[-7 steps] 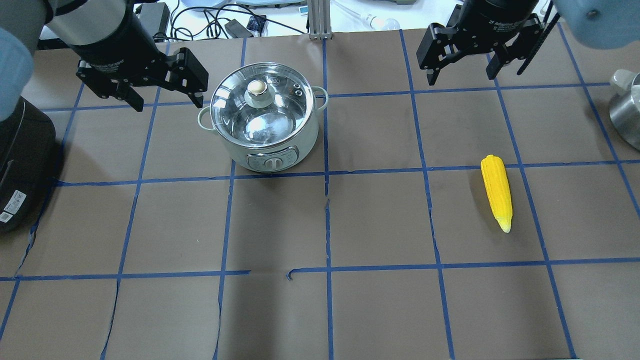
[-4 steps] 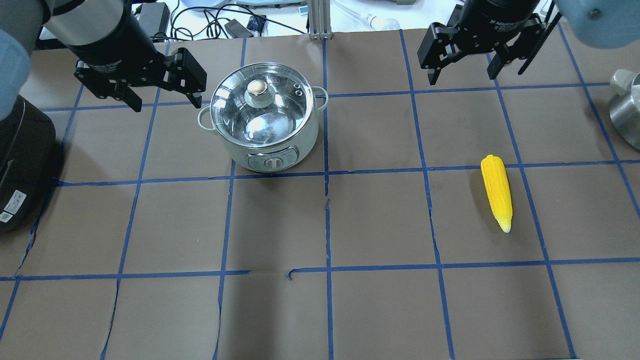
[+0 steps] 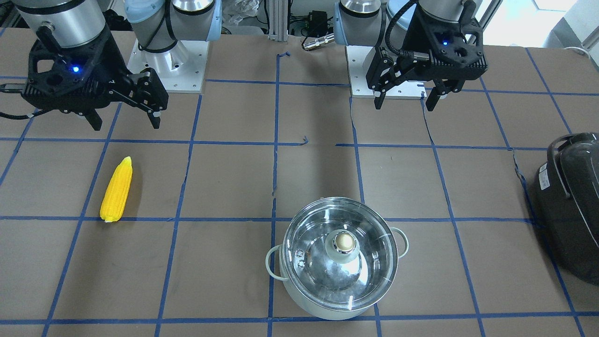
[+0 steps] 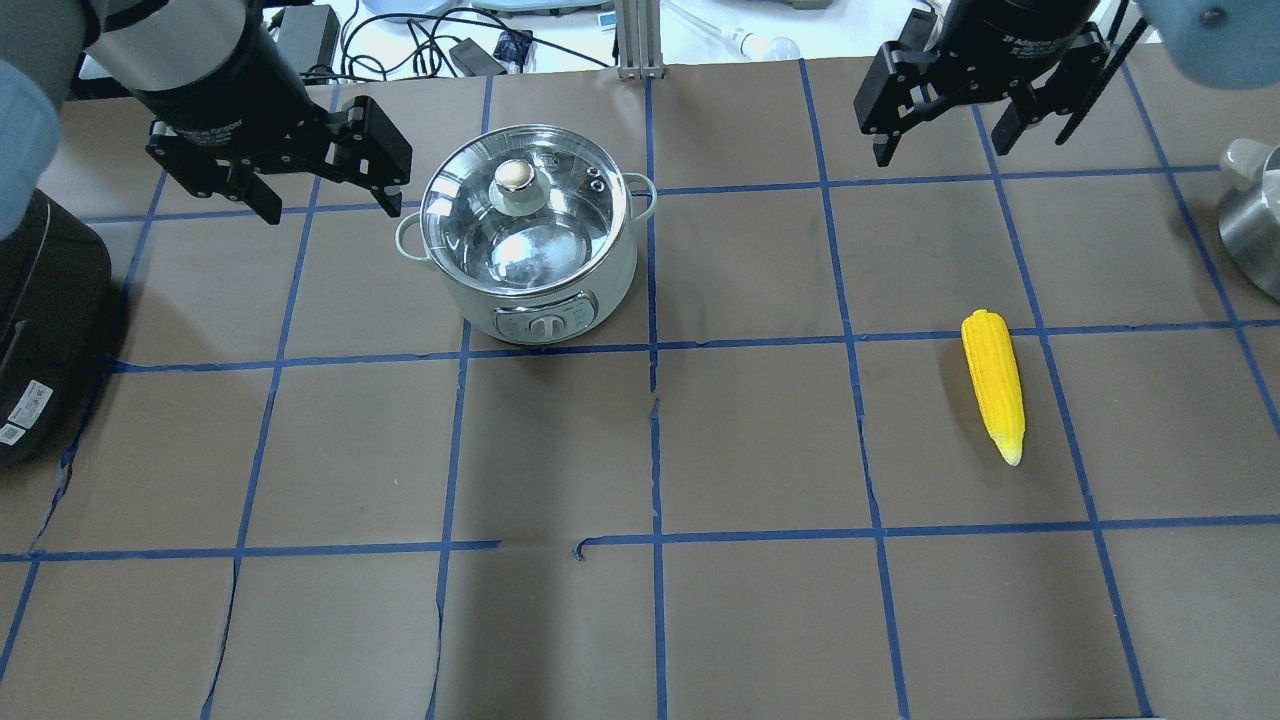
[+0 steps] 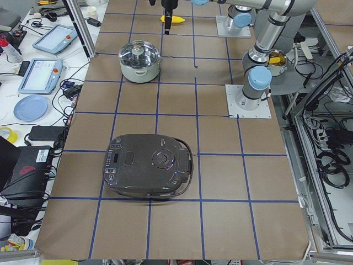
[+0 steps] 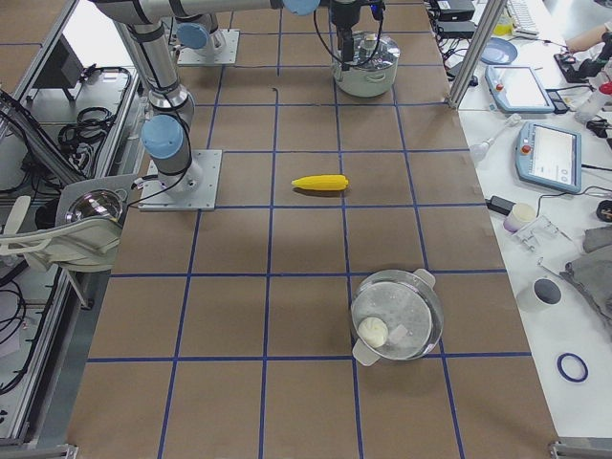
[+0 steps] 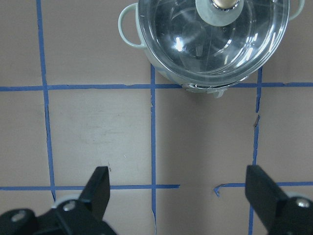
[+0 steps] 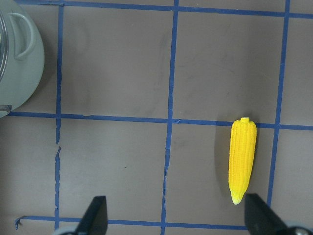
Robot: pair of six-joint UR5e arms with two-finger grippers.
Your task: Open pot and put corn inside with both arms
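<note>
One wrist view shows corn point(image 8: 243, 166); the other, the knob point(image 7: 222, 12).

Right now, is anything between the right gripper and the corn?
No: in the overhead view only brown paper crossed by blue tape separates the right gripper and the corn.

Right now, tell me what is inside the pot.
Through the glass lid the pot shows only bare shiny steel. The knob hides a small patch. The corn lies outside.
</note>
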